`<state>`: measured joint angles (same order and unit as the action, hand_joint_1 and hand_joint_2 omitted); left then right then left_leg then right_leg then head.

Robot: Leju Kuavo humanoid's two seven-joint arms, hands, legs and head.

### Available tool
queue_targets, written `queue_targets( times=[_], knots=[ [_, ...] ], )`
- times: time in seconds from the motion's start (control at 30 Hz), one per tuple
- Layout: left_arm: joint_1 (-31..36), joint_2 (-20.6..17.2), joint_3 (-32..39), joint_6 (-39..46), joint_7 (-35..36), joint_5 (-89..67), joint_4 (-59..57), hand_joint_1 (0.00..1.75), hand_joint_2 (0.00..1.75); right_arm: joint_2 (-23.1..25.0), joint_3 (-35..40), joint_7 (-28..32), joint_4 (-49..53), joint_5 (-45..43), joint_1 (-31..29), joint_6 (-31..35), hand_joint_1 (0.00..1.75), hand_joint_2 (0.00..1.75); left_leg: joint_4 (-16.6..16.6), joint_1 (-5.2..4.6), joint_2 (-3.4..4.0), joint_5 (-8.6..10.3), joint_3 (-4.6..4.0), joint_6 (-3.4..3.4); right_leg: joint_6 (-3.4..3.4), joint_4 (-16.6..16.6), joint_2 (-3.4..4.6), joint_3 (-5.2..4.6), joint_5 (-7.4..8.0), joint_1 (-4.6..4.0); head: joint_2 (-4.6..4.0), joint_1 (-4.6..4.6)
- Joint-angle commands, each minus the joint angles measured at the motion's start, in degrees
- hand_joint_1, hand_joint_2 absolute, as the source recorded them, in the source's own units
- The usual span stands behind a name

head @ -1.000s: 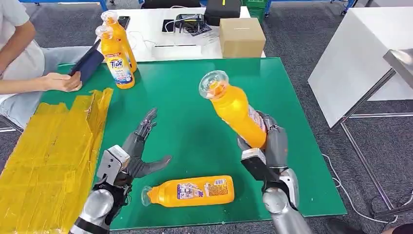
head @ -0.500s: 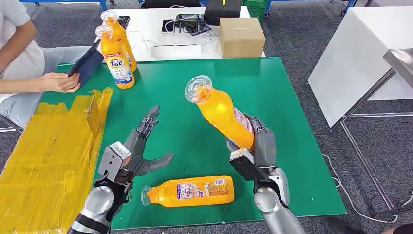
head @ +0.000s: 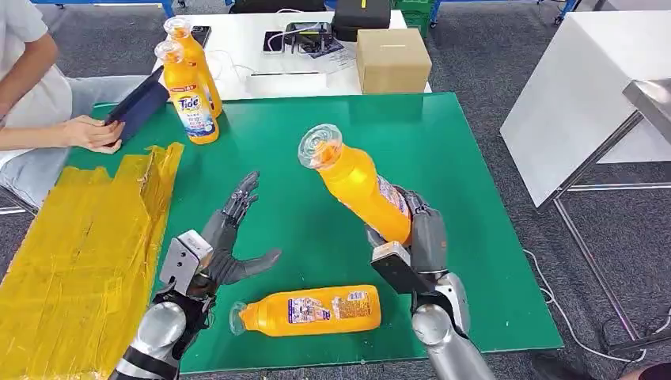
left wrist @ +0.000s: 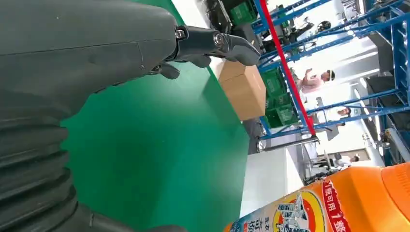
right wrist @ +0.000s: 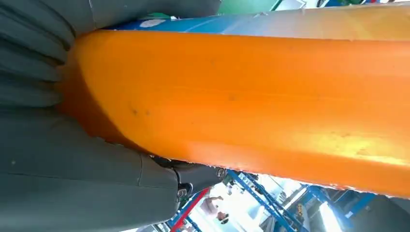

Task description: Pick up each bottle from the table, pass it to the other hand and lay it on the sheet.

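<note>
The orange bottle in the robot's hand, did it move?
Yes. The held bottle moved left over the green table, toward the left hand.

Left hand (head: pixel 212 252) spread, right hand (head: pixel 421 237) clenched.

held bottle (head: pixel 360 190): base hidden inside right hand (head: pixel 415 237) | right wrist view: bottle ends cut by frame, label unreadable | left wrist view: bottle cropped at corner, label text partly readable | rear standing bottle (head: pixel 195 55): label hidden by front bottle (head: pixel 187 95) | person (head: pixel 32 95): cut by left edge
</note>
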<state>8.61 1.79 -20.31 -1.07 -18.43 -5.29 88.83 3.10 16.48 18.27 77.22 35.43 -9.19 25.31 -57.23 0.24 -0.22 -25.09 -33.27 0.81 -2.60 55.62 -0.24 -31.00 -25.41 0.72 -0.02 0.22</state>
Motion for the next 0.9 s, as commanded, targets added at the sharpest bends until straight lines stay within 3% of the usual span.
queue_targets(
  times=[0.03, 0.07, 0.1, 0.2, 0.4, 0.9],
  knots=[
    [2.22, -1.19, -1.27, 0.04, 0.31, 0.40, -3.26, 0.00, 1.75, 0.17, 0.86, 0.19, -3.30, -0.23, -2.63, -0.27, 1.75, 1.75, 0.03, 0.01, 0.05, -0.03, 0.11, -0.03, 0.07, -0.04, 0.05, 0.10, -0.02, -0.02, 0.00, 0.00],
    [4.55, -0.89, -2.29, -5.26, -0.17, 6.00, -4.65, 0.00, 1.75, 1.15, 6.21, 3.49, -6.64, 0.95, -5.72, -7.23, 1.75, 1.75, 0.04, 0.03, 0.07, -0.06, 0.19, -0.04, 0.10, -0.05, 0.07, 0.18, -0.04, -0.04, 0.00, 0.00],
    [7.10, 0.07, -3.26, -5.02, 0.69, 6.65, -6.50, 0.00, 1.75, 5.65, 9.12, 1.96, -13.11, 3.34, -9.08, -3.52, 1.75, 1.75, 0.04, 0.05, 0.10, -0.09, 0.26, -0.06, 0.13, -0.07, 0.10, 0.25, -0.06, -0.06, 0.00, 0.00],
    [8.41, 0.38, -4.19, -4.19, 1.12, 7.26, -7.23, 0.00, 1.75, 7.57, 12.02, 1.57, -18.17, 2.50, -11.67, -0.08, 1.75, 1.75, -0.03, 0.06, 0.33, -0.05, 0.10, -0.07, 0.11, 0.05, 0.33, 0.03, 0.05, -0.07, 0.00, 0.02],
    [7.99, -0.40, -4.59, -3.70, 0.93, 8.20, -6.91, 0.00, 1.75, 5.35, 13.65, 1.43, -17.15, 0.35, -11.65, -0.10, 1.75, 1.75, 0.03, 0.06, -0.02, 0.05, 0.12, -0.13, 0.06, 0.02, 0.03, 0.04, -0.01, -0.07, 0.00, -0.02],
    [8.18, -0.17, -4.44, -3.59, 0.74, 8.96, -7.37, 0.00, 1.75, 5.34, 14.58, 1.26, -18.07, 0.26, -12.01, -0.06, 1.75, 1.75, 0.03, 0.01, 0.01, 0.08, 0.00, -0.12, 0.05, 0.05, 0.04, -0.05, 0.01, -0.01, 0.00, 0.02]
  ],
)
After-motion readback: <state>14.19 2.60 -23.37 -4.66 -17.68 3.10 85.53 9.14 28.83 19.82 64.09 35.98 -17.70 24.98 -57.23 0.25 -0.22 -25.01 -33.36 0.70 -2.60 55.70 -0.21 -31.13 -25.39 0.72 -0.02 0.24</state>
